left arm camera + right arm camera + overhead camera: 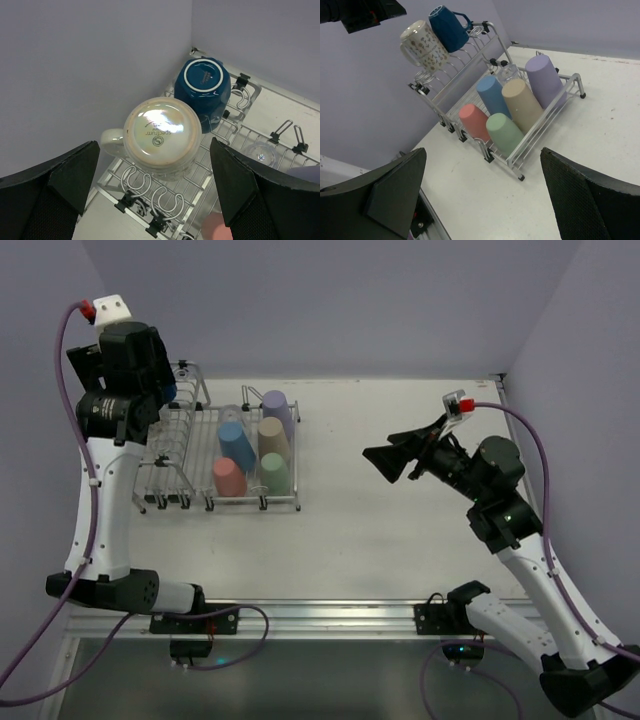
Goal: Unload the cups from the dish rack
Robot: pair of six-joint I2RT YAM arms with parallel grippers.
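The dish rack (200, 498) stands at the table's back left. Five tumblers lie upside down in its tray: blue (236, 443), lilac (278, 410), beige (272, 437), pink (229, 478) and mint (275, 472). In the left wrist view a white speckled mug (162, 132) and a dark blue mug (205, 85) sit upside down on the raised wire section. My left gripper (155, 186) is open and empty, hovering above the white mug. My right gripper (385, 462) is open and empty, in the air to the right of the rack, facing it.
A clear glass (507, 75) sits in the rack behind the blue tumbler. Lilac walls close the back and both sides. Bare white tabletop (400, 540) lies between the rack and the right arm. A metal rail (330, 615) runs along the near edge.
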